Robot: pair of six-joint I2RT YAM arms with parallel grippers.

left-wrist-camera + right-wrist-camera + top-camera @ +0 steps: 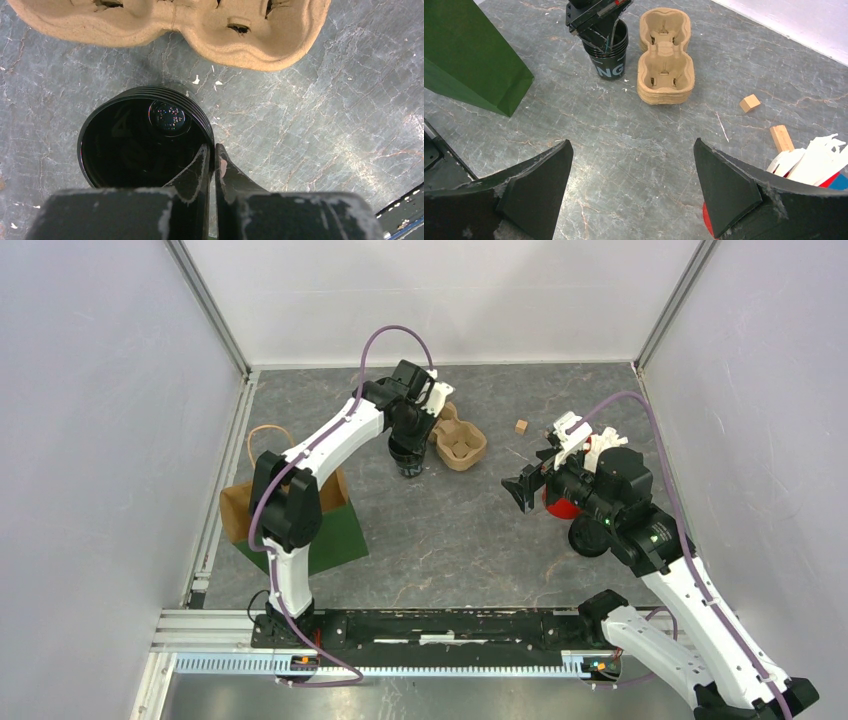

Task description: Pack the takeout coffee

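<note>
The takeout coffee, a stack of small black cups [408, 462], stands upright on the table just left of the brown pulp tray [461, 440]. In the left wrist view I look down into the stack's [135, 150] dark, open top. My left gripper [214, 150] is shut on the stack's near rim, one finger inside and one outside. The right wrist view shows the same pinch on the stack [608, 60] from afar. My right gripper [634, 150] hangs wide open over bare table, well to the right of the stack, with nothing between its fingers.
A paper bag [330, 535], green and brown, stands at the left, also seen in the right wrist view [469, 55]. A red cup of white sticks [560, 506] stands under my right wrist. Small wooden blocks [749, 103] lie right of the pulp tray [666, 60].
</note>
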